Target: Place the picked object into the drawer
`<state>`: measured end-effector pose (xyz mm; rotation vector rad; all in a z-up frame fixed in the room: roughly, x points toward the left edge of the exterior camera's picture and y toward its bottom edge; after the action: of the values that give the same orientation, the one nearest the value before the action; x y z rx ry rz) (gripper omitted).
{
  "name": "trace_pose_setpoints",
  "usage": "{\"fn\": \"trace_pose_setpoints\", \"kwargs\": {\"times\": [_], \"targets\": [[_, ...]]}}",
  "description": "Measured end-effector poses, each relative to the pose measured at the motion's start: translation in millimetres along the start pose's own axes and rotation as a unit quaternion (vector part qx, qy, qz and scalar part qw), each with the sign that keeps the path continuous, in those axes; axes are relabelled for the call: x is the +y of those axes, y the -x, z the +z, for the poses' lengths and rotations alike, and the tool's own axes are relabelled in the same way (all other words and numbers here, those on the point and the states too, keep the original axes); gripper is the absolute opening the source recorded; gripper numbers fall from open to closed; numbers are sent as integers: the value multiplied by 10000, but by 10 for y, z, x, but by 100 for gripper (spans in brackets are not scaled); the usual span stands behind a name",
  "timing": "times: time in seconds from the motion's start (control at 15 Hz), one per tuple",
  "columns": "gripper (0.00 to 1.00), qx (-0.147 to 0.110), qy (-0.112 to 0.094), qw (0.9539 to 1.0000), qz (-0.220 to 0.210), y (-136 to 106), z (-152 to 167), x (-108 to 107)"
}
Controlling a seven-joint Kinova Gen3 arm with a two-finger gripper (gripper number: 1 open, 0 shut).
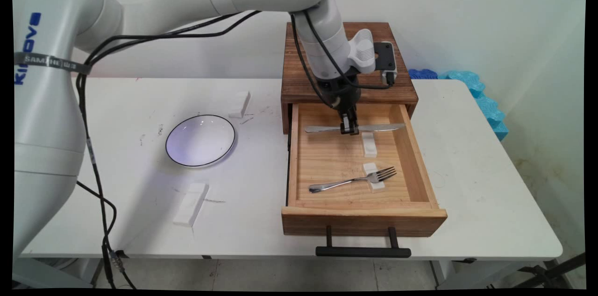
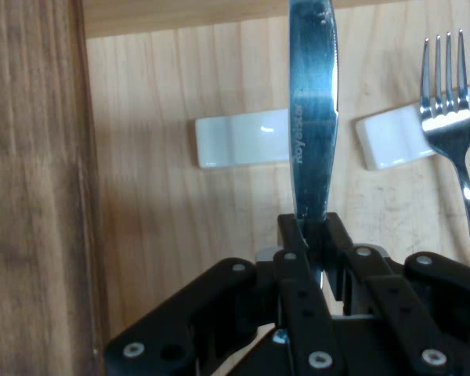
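One knife, one fork, one plate — four white rests.

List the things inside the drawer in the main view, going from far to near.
Knife, held in the claw → far white rest → near white rest with the fork lying on it.

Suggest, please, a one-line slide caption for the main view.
End effector shut on a table knife over the open wooden drawer, a fork lying nearer the front.
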<state>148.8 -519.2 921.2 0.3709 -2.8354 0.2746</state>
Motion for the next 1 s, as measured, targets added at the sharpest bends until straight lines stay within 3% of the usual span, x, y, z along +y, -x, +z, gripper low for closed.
{"fn": "trace_pose_setpoints", "kwargs": {"times": [1.0], "targets": [[0, -316, 134, 9994, -89, -115, 200, -140]]}}
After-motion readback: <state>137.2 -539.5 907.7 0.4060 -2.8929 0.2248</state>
